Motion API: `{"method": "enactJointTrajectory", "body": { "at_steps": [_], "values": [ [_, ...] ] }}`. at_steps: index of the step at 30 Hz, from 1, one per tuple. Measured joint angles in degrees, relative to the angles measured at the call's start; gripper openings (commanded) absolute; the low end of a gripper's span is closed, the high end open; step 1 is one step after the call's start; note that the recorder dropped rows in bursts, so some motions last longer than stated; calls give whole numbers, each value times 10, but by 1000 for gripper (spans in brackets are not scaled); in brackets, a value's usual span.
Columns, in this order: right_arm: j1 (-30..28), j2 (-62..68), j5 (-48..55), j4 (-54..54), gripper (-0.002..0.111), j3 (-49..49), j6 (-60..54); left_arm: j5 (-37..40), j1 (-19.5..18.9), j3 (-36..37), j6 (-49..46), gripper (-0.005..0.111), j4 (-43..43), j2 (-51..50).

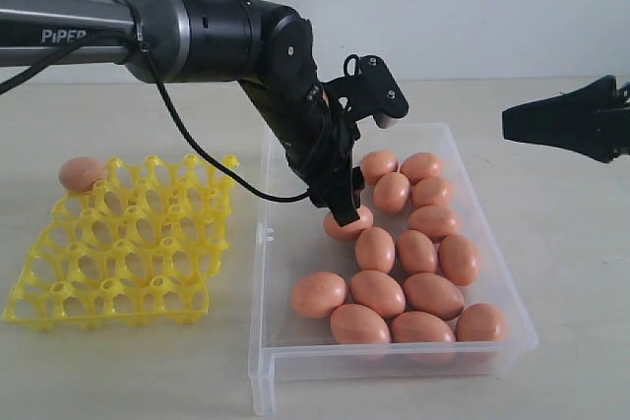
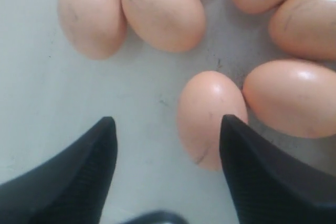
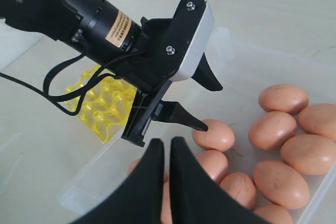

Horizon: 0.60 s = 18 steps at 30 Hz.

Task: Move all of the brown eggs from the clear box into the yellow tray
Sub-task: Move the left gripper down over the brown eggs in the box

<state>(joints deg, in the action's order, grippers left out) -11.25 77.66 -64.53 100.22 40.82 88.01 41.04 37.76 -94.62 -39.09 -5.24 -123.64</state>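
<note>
Smooth, matte brown eggs (image 1: 377, 292) crowd the clear box (image 1: 264, 341). The left gripper (image 2: 167, 129) hangs inside the box, jaws apart, at one of them. Beside the box, the yellow tray (image 1: 118, 253) holds a lone egg (image 1: 81, 173). Off the box's far corner the right gripper (image 3: 167, 145) is closed. Pale tabletop (image 1: 581, 243), white wall (image 1: 472, 7).

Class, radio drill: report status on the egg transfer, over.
Left jaws open, down at an egg in the box. Right jaws shut, empty, aloft. One egg in tray. Neighbour egg tight beside target.
</note>
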Motion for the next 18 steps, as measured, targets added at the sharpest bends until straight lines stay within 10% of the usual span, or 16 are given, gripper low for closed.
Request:
{"method": "enactJointTrajectory", "body": {
  "at_steps": [18],
  "values": [
    [0,0,-4,0,0,0,-1,-1,13,-3,1,49,-12,-39]
  ]
}}
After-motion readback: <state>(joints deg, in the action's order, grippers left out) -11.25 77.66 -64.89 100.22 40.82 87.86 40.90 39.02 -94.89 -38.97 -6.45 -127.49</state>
